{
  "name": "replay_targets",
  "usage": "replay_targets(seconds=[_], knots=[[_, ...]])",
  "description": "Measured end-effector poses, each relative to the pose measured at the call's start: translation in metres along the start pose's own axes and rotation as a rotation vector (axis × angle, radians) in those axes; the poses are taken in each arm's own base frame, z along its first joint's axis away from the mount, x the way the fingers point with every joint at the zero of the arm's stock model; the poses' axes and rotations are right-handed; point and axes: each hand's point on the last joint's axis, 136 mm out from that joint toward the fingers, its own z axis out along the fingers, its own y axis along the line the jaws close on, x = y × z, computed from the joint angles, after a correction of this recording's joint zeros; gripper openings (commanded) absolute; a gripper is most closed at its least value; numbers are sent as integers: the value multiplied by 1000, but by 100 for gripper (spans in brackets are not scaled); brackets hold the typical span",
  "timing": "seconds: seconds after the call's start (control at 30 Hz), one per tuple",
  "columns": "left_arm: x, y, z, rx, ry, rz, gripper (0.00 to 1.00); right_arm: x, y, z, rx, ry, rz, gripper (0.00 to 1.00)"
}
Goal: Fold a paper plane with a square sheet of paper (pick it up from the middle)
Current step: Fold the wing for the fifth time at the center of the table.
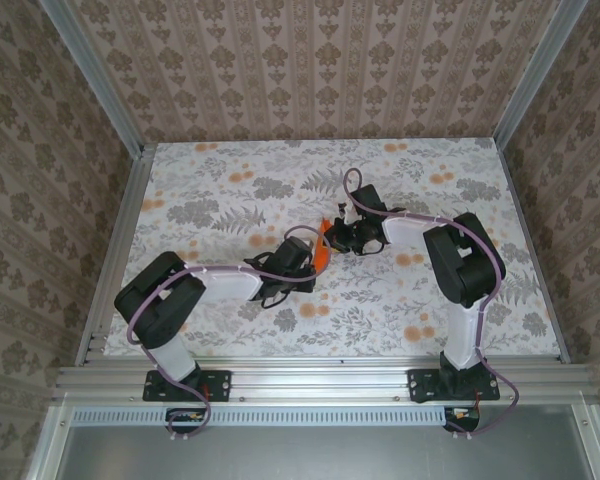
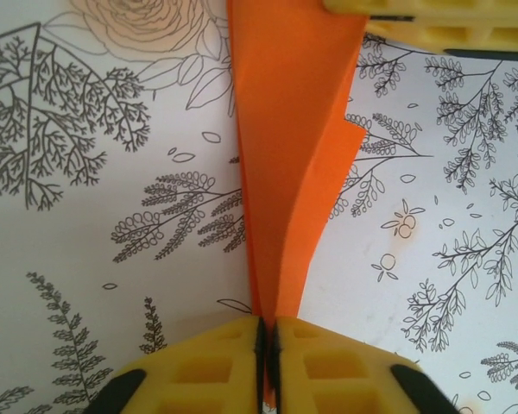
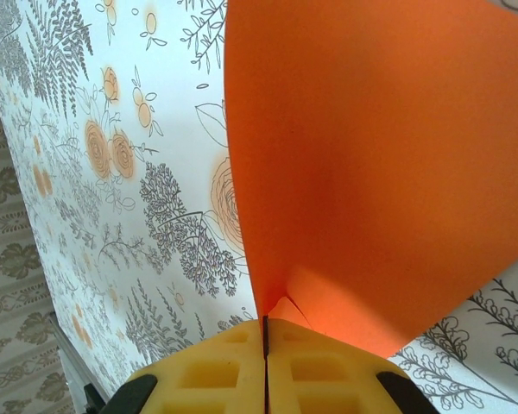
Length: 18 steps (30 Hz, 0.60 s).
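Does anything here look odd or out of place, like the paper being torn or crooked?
No tear or spill shows. The orange paper is pinched by the right gripper and sits between the left gripper's part-open fingers. One oddity: in the left wrist view its folded layers do not line up, one corner jutting out on the right.

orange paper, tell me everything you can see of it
The orange paper is thin, plain, bright and unmarked. It is folded into overlapping layers: in the left wrist view it narrows toward the left gripper, part open around that end, with a second layer's stepped edge on one side. The right gripper is shut on the other end, where the sheet bows in a wide curve. It spans between them above the floral tablecloth; whether it touches the cloth is unclear.
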Motion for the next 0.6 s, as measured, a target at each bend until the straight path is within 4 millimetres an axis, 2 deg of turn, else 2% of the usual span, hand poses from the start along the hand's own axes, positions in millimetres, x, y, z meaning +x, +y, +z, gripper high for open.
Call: replay_targets(seconds=[0.17,0.37,0.5,0.6], knots=[[1,1,-1,-62,-9,38,6,1,-2,1,3,3,3,8],[1,-1,3,-139,-18,103,6,-3,-3,7,7,7,-2,8],[0,-2,5,-170,-20,140,10,-5,-8,15,16,18,-18,9],[0,-1,5,-178,-15,161,21,-5,-12,18,24,28,-36,10]])
